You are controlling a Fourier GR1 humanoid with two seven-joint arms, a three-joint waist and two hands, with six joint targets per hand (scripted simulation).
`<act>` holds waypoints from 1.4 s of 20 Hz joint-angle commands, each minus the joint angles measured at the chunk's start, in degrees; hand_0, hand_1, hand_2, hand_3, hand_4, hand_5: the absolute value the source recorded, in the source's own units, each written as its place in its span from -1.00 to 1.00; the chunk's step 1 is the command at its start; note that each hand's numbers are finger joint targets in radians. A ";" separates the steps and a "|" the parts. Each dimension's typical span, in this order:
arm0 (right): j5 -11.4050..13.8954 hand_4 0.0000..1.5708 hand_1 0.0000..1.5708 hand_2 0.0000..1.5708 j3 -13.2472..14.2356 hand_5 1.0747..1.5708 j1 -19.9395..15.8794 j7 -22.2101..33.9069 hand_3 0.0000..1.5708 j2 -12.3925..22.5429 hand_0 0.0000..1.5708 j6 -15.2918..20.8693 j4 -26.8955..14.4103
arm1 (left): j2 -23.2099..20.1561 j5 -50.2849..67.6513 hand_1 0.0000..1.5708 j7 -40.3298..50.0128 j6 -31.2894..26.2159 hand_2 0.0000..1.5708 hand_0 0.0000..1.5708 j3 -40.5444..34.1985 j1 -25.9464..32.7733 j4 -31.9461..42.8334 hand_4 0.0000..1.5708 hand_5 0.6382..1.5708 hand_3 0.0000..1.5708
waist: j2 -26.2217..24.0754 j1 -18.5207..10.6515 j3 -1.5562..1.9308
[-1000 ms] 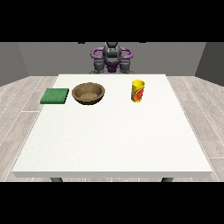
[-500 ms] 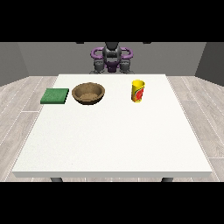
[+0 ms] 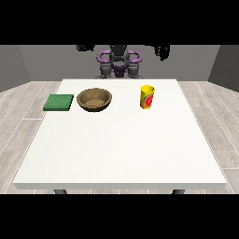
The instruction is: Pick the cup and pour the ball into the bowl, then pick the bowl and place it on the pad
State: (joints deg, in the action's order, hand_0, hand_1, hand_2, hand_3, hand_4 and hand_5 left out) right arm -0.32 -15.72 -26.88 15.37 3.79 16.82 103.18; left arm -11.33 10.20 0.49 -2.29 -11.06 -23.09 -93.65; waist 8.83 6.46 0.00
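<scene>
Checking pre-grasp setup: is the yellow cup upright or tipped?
Upright. The yellow cup with a red mark stands on its base on the white table, rim up; no hand touches it.

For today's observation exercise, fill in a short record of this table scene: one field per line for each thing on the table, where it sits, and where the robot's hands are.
table: white table, robot behind its far edge
pad: green pad, flat, at the view's left
bowl: brown bowl, upright, just right of the pad, apart from it
cup: yellow cup with a red mark, upright, right of the bowl
ball: not visible
hand at the view's left: raised, touching nothing
hand at the view's right: raised, touching nothing
</scene>
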 commanded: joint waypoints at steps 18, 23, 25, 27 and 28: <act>-5.65 -1.00 -1.00 -1.00 9.31 0.98 7.54 1.58 -1.00 3.47 -1.00 -8.79 9.28 | 1.23 -4.78 -1.00 -33.06 -3.93 -1.00 -1.00 -3.58 -0.11 40.83 -1.00 0.73 -1.00 | 0.40 2.61 -0.02; -7.62 -1.00 -1.00 -1.00 12.76 0.99 7.19 0.51 -1.00 5.18 -1.00 -11.46 11.60 | -2.08 -4.56 -1.00 -39.28 -5.16 -1.00 -1.00 -6.08 -3.99 49.18 -1.00 0.68 -1.00 | 3.05 3.44 -0.03; -13.46 -1.00 -1.00 -1.00 17.33 0.98 10.39 -1.42 -1.00 8.75 -1.00 -16.39 13.38 | -1.64 -4.51 -1.00 -45.43 -6.02 -1.00 -1.00 -6.81 1.98 48.92 -1.00 0.66 -1.00 | 4.56 6.00 -0.02; -13.97 -1.00 -1.00 -1.00 18.40 0.99 9.99 -0.72 -1.00 9.16 -1.00 -17.42 11.40 | 0.07 -5.35 -1.00 -41.80 -3.09 -1.00 -1.00 -5.40 -3.76 50.90 -1.00 0.68 -1.00 | 3.23 5.83 -0.01; -11.06 -1.00 -1.00 -1.00 16.94 0.99 6.79 3.65 -1.00 8.54 -1.00 -13.95 14.37 | 0.33 -6.54 -1.00 -45.27 -2.47 -1.00 -1.00 -5.24 -4.37 54.76 -1.00 0.70 -1.00 | 4.24 5.36 -0.05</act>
State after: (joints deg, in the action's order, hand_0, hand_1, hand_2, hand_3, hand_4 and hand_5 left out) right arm -10.64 -0.56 -18.99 16.37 11.02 3.20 115.36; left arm -11.59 4.96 -41.16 -6.26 -16.49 -25.59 -44.26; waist 12.32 11.16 -0.02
